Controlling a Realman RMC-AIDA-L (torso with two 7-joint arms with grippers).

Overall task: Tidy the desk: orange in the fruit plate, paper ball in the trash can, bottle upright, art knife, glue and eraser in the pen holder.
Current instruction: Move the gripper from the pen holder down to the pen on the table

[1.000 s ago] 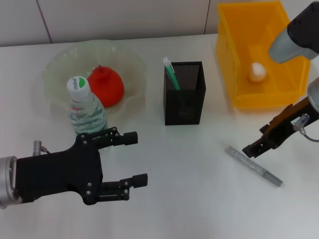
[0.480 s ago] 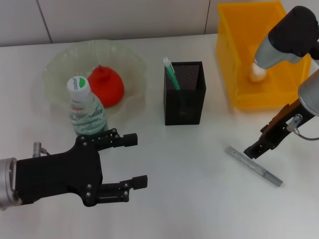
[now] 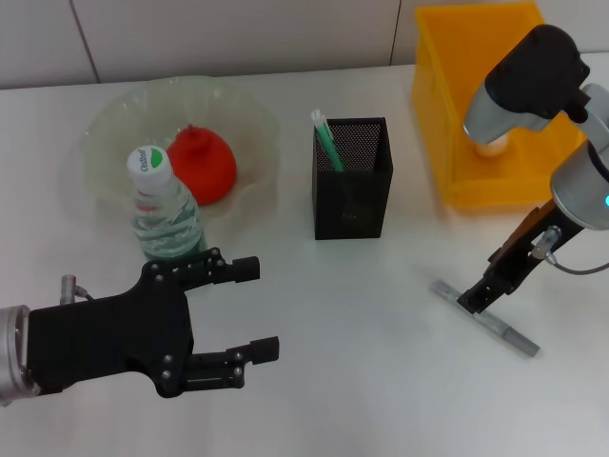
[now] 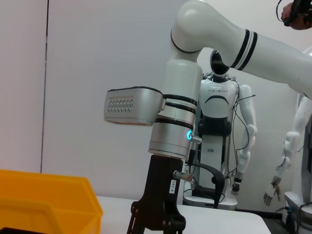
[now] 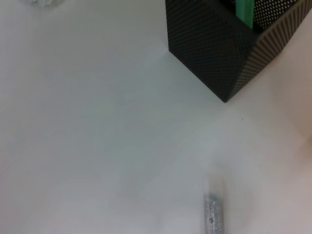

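The white table point(image 3: 362, 381) spreads wide before me, with the yellow plastic trash bin point(image 3: 447, 114) at the far right, the black mesh pen holder point(image 3: 350, 181) mid-table, and the thin grey metal art knife point(image 3: 483, 318) lying flat near my right side. My right claw point(image 3: 473, 300) hangs tilted, its tip right over the knife, its fingers spread; my left claw point(image 3: 245, 309) hovers spread and empty near the front edge. Being so thin and flat, the knife could skid or pivot away from an off-centre pinch.
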